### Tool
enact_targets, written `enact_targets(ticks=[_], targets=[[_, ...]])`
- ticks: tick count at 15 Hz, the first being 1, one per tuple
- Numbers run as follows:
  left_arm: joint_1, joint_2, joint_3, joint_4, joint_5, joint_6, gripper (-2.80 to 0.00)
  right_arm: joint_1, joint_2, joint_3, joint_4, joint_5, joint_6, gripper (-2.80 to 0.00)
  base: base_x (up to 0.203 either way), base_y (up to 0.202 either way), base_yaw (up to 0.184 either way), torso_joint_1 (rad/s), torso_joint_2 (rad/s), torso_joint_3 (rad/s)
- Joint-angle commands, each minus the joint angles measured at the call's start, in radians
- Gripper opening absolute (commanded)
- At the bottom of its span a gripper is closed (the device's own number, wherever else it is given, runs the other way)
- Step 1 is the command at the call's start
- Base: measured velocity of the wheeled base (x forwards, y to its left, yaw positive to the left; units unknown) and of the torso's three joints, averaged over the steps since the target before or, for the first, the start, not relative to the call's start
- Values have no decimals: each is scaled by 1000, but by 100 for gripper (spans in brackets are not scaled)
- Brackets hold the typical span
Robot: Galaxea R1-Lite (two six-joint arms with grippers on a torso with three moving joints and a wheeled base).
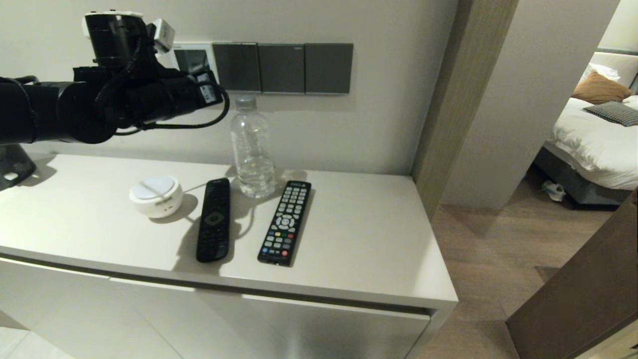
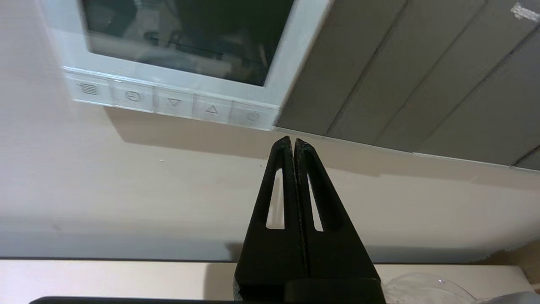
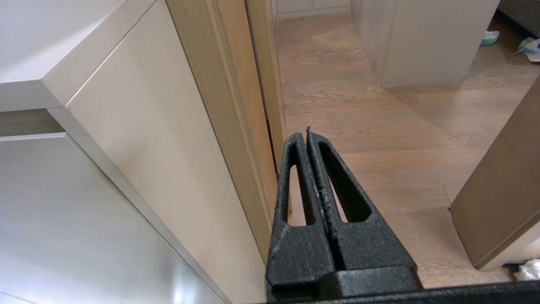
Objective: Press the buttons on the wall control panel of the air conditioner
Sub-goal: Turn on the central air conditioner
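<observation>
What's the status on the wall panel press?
Left end effector shut, just below the buttons, no contact visible. Right end effector shut, parked low beside cabinet. Panel screen dark. Nothing in the way.

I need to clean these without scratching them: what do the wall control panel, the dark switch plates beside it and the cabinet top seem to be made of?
Wall control panel: looks like glossy white plastic, moulded keys, reflective dark screen.
Switch plates: probably matte dark grey plastic or coated metal; a soft, even sheen.
Cabinet top: likely smooth beige laminate or painted board; no grain shows.
</observation>
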Motion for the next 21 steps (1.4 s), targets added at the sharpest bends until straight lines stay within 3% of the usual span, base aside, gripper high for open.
enact_targets(ticks=[1, 21], targets=[[11, -2, -3, -1, 0, -2, -280, 0, 2, 2, 0, 0, 0, -280, 0, 0, 0, 0, 0, 0], [38, 29, -36, 2, -2, -2, -280, 0, 2, 2, 0, -1, 0, -280, 0, 0, 0, 0, 0, 0]])
